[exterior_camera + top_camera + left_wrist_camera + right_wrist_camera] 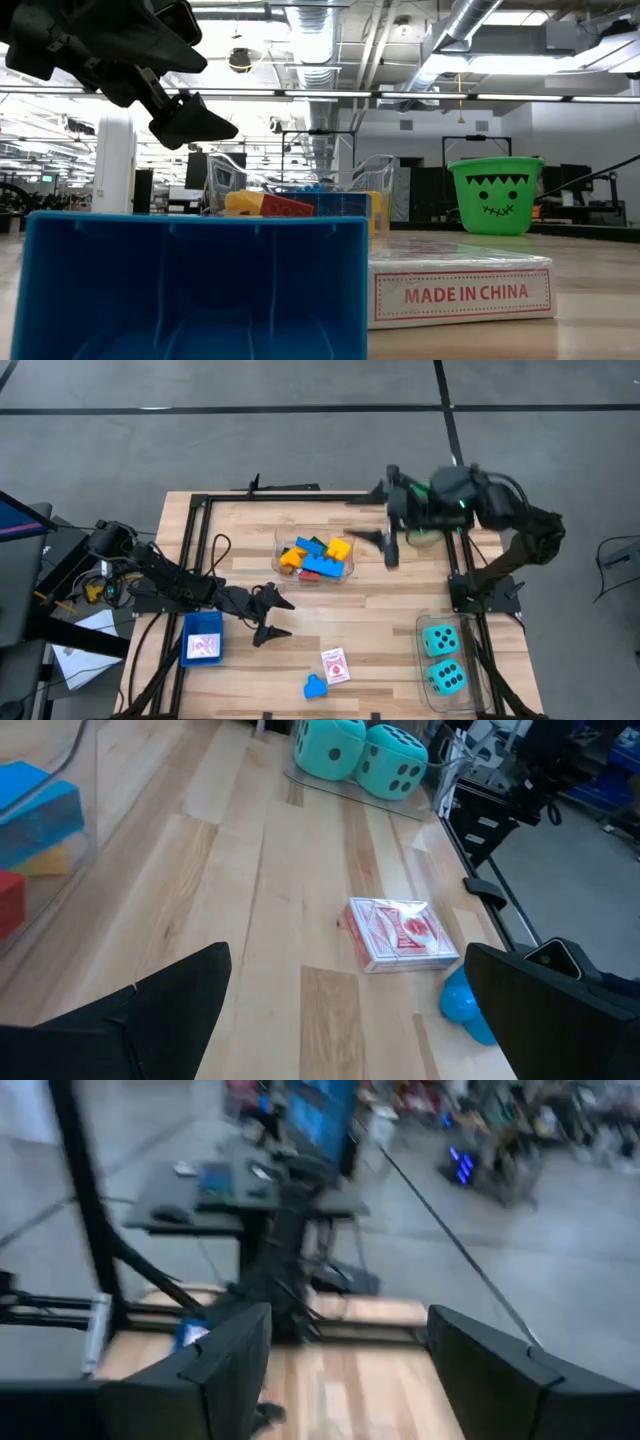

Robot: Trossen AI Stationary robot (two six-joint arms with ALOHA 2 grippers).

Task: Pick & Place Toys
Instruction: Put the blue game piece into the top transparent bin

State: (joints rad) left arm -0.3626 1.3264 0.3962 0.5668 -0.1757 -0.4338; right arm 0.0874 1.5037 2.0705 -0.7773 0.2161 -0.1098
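Observation:
Several coloured bricks [312,556] lie in a clear tub [282,540] at the table's middle. A red-and-white card pack [400,934] lies flat on the wood, with a blue brick [464,1004] beside it near the front edge. Two teal dice [441,657] sit in a clear tub at the right. A card lies in the blue tray [203,637]. My left gripper [268,616] hovers open, left of the card pack, nothing between its fingers. My right gripper [386,532] is raised high above the table's far right, open and holding nothing.
A green bucket with a face [495,195] stands at the far right in the low view. Black frame rails [195,550] run along the table's left, right and far sides. Bare wood [390,610] lies between the brick tub, the dice tub and the card pack.

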